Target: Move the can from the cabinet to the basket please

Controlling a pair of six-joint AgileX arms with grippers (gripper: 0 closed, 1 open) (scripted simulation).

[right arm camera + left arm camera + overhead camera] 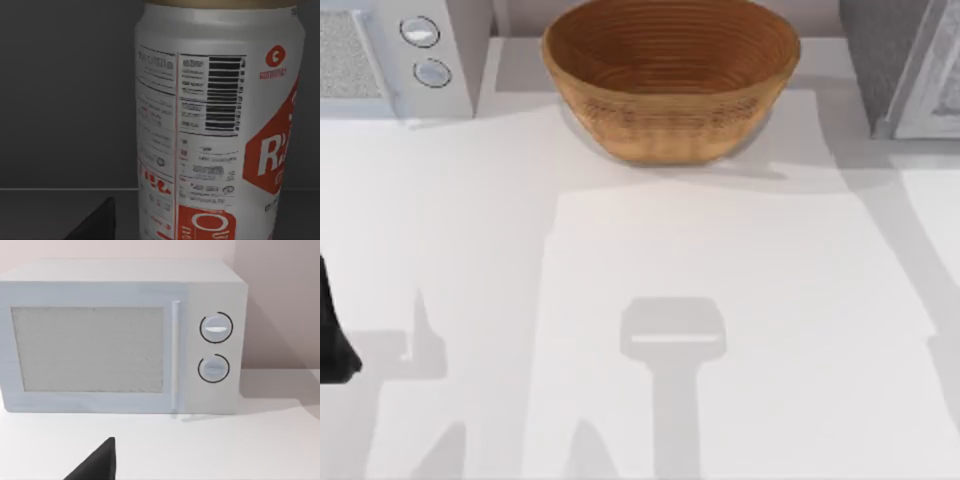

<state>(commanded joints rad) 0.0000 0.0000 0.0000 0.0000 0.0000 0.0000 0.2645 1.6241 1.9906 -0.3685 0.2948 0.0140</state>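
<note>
Standing upright on a dark grey floor with dark grey walls behind it, the can fills much of the right wrist view, its barcode, small grey print and red logo facing the camera; this dark space looks like the inside of the cabinet, which the top view shows at the counter's far right corner as a speckled grey box with a pale, white-framed door beside it. One dark finger of the right arm's jaws juts into the right wrist view just beside the can's lower part, and whether the jaws are wide, narrow or touching the can cannot be told. In the top view the basket, golden brown with ringed ribs inside, sits at the far middle of the white counter and holds nothing. A white microwave with two round knobs stands at the far left corner. The left arm rests at the counter's left edge, seen as a dark shape; the left wrist view faces the microwave's door, with one dark finger low in front of it, and the state of these jaws cannot be told either.
</note>
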